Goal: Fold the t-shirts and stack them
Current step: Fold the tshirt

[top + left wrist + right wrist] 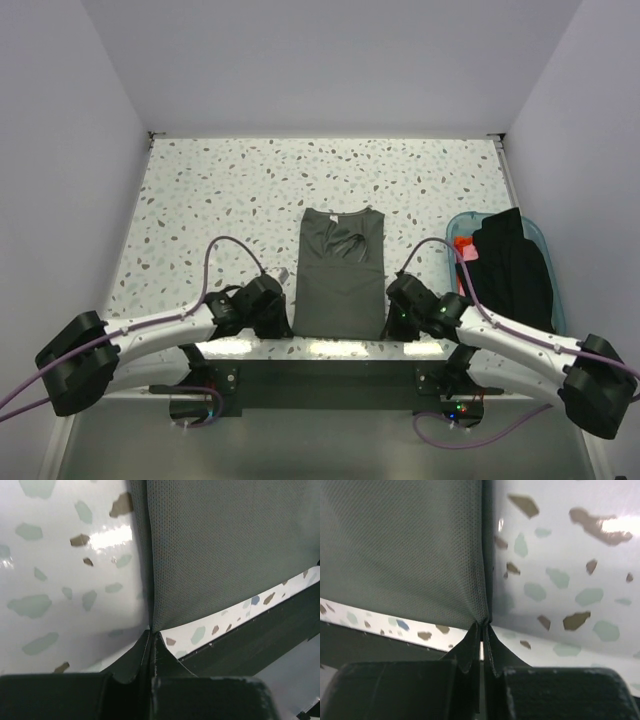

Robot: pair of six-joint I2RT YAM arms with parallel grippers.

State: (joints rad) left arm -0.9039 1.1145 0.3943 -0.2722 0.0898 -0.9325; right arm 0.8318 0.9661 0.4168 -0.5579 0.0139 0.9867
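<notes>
grey-green t-shirt (342, 275) folded into a long narrow panel on a speckled table (220, 190), with both robot claws pinching its near corners.

the shirt lies flat at the middle of the table, collar at the far end and hem along the near edge. the left gripper (151, 636) has its two black fingers pressed together on the near left corner of the cloth. the right gripper (484, 626) is closed the same way on the near right corner (the wrist cameras show a fine mesh weave running right into the fingertips). at the right side of the table stands a teal tub (462, 222). a black t-shirt (515, 270) is draped over it and red-orange cloth (464, 247) shows at its left rim, both well apart from the grey-green one.
</notes>
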